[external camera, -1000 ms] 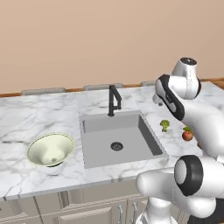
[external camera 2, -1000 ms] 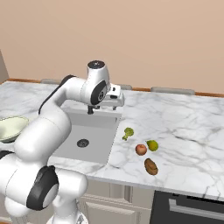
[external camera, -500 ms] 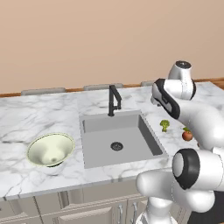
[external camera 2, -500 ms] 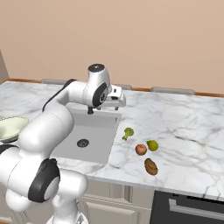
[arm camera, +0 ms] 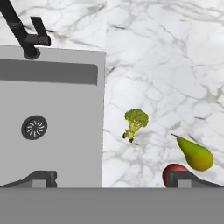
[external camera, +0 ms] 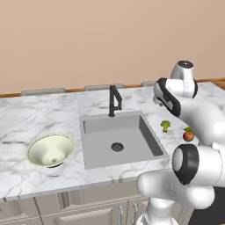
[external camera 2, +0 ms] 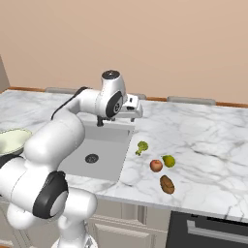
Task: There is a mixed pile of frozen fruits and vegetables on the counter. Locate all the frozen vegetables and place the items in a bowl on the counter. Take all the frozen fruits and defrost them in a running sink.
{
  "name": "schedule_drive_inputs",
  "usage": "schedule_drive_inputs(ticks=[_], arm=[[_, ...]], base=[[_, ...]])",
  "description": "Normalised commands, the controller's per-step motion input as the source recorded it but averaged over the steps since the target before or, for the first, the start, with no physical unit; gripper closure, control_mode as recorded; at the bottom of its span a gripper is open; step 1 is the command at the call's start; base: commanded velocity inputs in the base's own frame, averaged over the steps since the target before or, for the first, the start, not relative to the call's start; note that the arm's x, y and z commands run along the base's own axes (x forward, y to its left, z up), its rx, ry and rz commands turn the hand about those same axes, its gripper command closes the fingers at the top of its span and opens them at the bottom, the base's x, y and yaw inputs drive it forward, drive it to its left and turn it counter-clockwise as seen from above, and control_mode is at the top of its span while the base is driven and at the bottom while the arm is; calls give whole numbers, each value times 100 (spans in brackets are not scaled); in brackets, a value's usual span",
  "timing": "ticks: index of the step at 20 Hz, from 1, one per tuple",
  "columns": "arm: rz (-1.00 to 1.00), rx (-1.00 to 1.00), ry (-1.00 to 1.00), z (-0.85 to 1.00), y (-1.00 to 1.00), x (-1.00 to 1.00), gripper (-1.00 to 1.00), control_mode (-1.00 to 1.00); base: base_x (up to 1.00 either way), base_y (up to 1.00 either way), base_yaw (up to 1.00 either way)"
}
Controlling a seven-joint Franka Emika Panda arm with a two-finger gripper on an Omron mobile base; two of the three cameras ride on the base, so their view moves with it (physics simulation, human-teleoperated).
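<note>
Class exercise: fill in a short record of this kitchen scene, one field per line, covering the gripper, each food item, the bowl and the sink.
gripper: jaws open, holding nothing, above the counter near the sink's edge
broccoli: on the counter, just beside the sink
apple: on the counter, close beside the pear
pear: on the counter
potato: on the counter, nearest the front edge
bowl: empty, on the sink's far side from the foods
sink: empty

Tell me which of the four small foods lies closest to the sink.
The green broccoli floret; it sits just right of the sink edge, the other three farther out.
</note>
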Motion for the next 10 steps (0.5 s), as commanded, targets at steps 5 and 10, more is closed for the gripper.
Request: schedule_drive_inputs(ticks=[5, 10], arm=[[0, 0, 0, 0, -21, 26, -100, -100], [0, -1, 0, -4, -7, 4, -100, -100]], base=[[0, 0, 0], [0, 0, 0]])
